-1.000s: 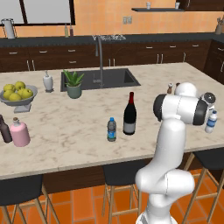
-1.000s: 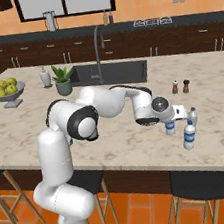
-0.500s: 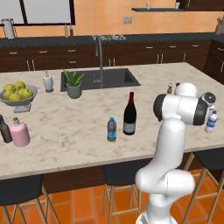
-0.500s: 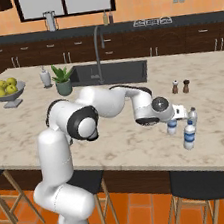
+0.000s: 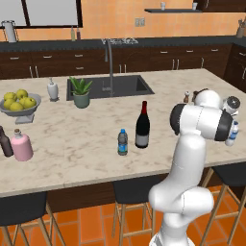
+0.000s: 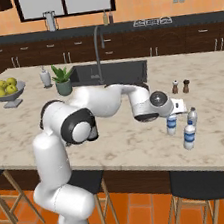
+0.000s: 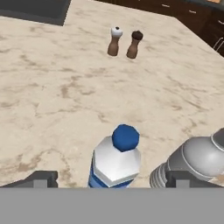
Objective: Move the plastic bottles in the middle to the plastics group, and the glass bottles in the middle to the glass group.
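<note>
My gripper (image 7: 113, 178) hangs open just above a clear whitish plastic bottle (image 7: 117, 161) with a blue cap. Its fingertips (image 7: 42, 178) stand wide on either side and do not touch the bottle. That bottle (image 6: 172, 124) stands on the island's right end with the plastics group, next to a grey-capped bottle (image 7: 197, 158) and another small bottle (image 6: 189, 135). In the middle of the island stand the tall dark glass bottle (image 5: 142, 125) and a dark-tinted plastic bottle (image 5: 123, 142). The glass group, a pink flask (image 5: 21, 145) and a small brown bottle (image 5: 5, 141), is at the far left.
Brown salt and pepper shakers (image 7: 124, 42) stand just behind the plastics group. The sink (image 5: 111, 87) with its faucet lies behind the middle, flanked by a potted plant (image 5: 80, 92), a white dispenser (image 5: 52, 90) and a fruit bowl (image 5: 19, 102). Stools line the near edge.
The jaws have opened and let go of the clear whitish bottle, which stands where it was. The arm has barely moved.
</note>
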You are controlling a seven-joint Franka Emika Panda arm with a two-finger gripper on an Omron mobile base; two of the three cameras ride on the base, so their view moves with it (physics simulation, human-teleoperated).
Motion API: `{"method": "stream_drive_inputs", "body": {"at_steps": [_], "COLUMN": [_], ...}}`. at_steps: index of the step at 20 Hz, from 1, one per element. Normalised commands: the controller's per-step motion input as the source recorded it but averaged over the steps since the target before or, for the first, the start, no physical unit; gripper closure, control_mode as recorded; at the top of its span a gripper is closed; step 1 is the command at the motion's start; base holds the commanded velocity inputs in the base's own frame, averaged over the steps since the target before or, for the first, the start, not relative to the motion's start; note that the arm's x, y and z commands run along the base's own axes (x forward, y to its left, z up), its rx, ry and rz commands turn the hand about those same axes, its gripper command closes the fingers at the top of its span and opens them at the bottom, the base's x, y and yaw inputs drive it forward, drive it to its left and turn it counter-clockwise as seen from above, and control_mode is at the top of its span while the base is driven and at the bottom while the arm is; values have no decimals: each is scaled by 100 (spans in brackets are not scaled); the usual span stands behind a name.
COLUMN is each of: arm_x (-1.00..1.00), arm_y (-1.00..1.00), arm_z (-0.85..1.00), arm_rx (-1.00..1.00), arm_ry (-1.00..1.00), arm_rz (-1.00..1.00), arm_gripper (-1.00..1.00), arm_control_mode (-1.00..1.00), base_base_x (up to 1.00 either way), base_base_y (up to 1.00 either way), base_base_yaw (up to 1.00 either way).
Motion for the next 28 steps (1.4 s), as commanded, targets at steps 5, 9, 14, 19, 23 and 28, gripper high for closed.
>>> {"method": "stream_drive_inputs", "body": {"at_steps": [5,9,14,19,23,28], "arm_x": [-37,-51,-49,-73,-75,-68], "arm_y": [31,73,92,93,62,46], "arm_z": [80,46,36,49,100,91], "arm_rx": [-2,-11,-16,-14,-4,0], "arm_ry": [0,0,6,15,22,33], "arm_rz": [0,0,0,0,1,6], "arm_gripper": [-100,-100,-100,-100,-100,-100], "arm_control_mode": [-100,-100,-100,-100,-100,-100], "base_base_x": [0,0,0,0,0,0], "base_base_y": [0,0,0,0,0,0], "base_base_yaw": [0,0,0,0,0,0]}}
